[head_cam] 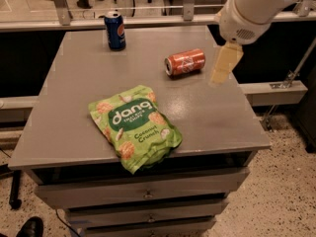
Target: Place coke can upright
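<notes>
The coke can [185, 62] is red-orange with a silver end. It lies on its side on the grey table top [212, 117], right of the middle and toward the back, its silver end facing left. My gripper [223, 65] hangs from the white arm [252, 6] that comes in from the upper right. It is above the table just to the right of the can, apart from it, and holds nothing that I can see.
A blue Pepsi can [115, 30] stands upright at the back left. A green Dang chips bag [134, 126] lies at the front middle, overhanging the front edge. Drawers [148, 194] sit under the top. A railing runs behind the table.
</notes>
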`<state>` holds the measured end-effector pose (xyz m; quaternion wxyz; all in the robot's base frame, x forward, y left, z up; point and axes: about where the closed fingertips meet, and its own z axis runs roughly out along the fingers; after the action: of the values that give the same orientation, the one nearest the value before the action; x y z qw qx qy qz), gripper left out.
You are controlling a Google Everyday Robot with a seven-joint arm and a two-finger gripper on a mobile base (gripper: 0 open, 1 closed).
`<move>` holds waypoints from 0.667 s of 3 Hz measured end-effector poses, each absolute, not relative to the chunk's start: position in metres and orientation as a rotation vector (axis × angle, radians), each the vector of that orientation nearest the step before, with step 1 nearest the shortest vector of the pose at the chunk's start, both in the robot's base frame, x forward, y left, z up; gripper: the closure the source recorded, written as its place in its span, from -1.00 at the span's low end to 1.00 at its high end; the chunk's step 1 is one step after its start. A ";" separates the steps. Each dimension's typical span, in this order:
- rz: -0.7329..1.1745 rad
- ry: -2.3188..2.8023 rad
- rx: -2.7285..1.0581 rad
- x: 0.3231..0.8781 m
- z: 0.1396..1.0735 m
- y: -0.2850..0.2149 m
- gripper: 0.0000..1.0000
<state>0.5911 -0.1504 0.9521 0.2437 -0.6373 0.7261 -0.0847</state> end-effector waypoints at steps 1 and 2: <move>-0.229 1.925 -1.763 0.640 0.938 -0.129 -1.00; -0.227 1.896 -1.791 0.676 0.921 -0.115 -1.00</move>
<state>0.6756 -0.1150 0.9205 0.2585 -0.6608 0.6996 -0.0837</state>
